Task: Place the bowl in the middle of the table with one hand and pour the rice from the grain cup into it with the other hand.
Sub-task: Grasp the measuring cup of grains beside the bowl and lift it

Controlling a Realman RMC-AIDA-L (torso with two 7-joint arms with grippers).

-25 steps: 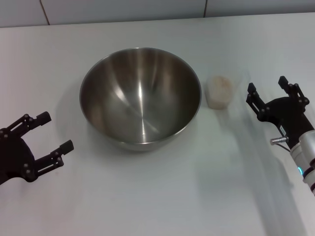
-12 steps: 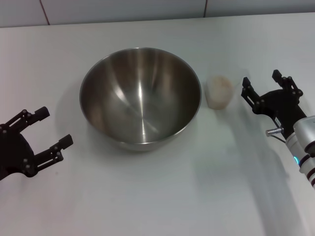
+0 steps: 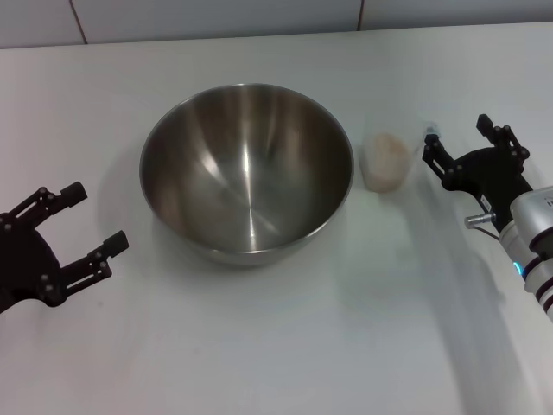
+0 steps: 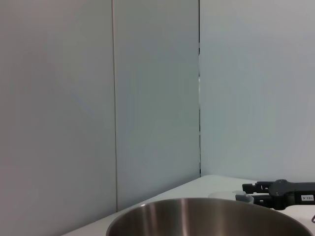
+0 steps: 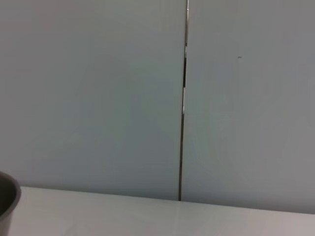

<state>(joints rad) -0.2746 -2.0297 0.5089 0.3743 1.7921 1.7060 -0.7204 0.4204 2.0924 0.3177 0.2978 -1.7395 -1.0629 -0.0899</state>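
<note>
Mid-table (image 3: 285,346) sits the bowl (image 3: 246,173) — placed, still empty. Just beside it, toward the right edge, stands the grain cup (image 3: 385,161), rice (image 3: 386,147) unpoured; the right gripper (image 3: 458,138) gapes nearby, the left gripper (image 3: 82,220) open — idle.

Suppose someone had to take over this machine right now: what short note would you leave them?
Left gripper: jaws open, empty, over the table on the bowl's left, apart from it.
Right gripper: jaws open, empty, just right of the grain cup, not around it.
Bowl: upright near the table's middle, nothing in it.
Grain cup: upright beside the bowl's right rim, the rice inside.
Done: bowl looks placed.
Left: grasp the cup, lift it, pour the rice into the bowl.
</note>
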